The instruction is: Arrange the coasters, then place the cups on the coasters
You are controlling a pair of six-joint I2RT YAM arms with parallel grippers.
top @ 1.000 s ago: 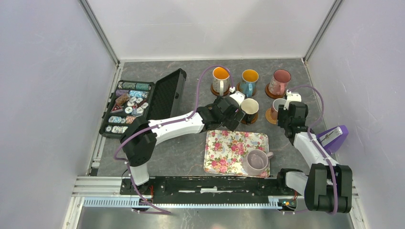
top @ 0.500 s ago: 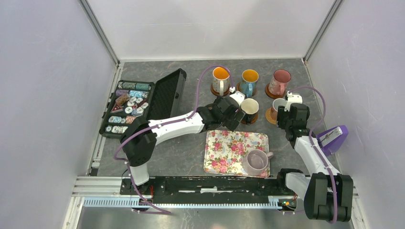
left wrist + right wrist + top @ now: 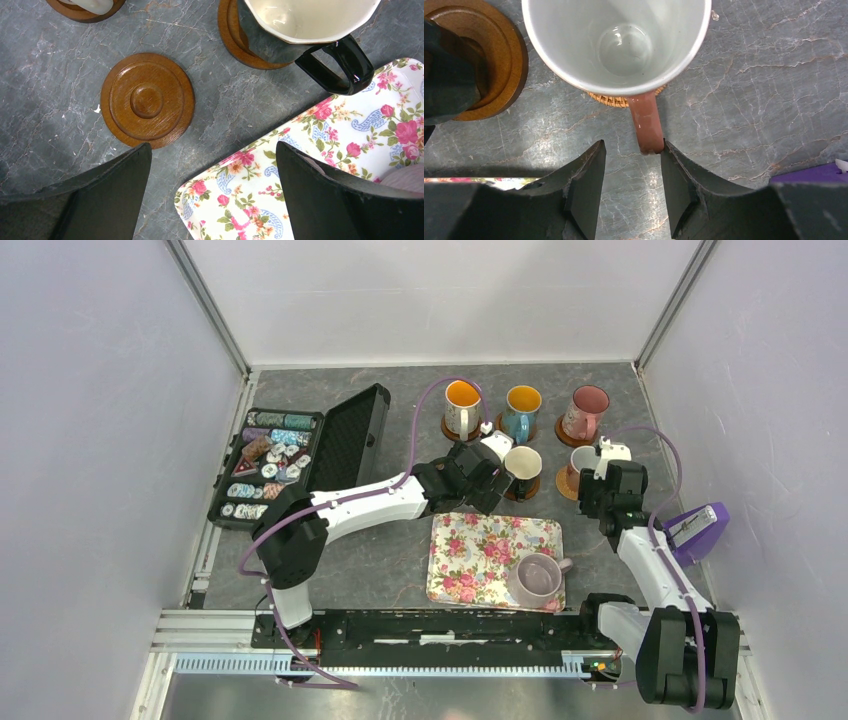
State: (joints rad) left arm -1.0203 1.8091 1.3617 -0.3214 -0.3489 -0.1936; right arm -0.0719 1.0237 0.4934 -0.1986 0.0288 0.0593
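- Left gripper (image 3: 212, 147), fingers wide apart, hovers by the bare dark brown ringed wooden coaster (image 3: 146, 100). A careless swing could clip the black cream-lined ceramic cup (image 3: 300, 15).
- Right gripper (image 3: 633, 146), fingers apart, straddles the handle of the white-pink ceramic cup (image 3: 624, 45) on the tan cork coaster (image 3: 609, 100). A skewed pull-back could drag it off.
- Count: six cups, five on coasters, the lilac cup (image 3: 538, 578) on the floral rectangular tray (image 3: 470, 550). Six coasters: five brown, one tan.

Left wrist view: an uncovered brown coaster (image 3: 147, 100) is lying with bare tabletop (image 3: 50, 125) around it, the floral tray (image 3: 300, 170) and black mug (image 3: 336, 64) crowding one side. Right wrist view: a white mug (image 3: 616, 40) has its handle between the open fingers of the right gripper (image 3: 632, 145).
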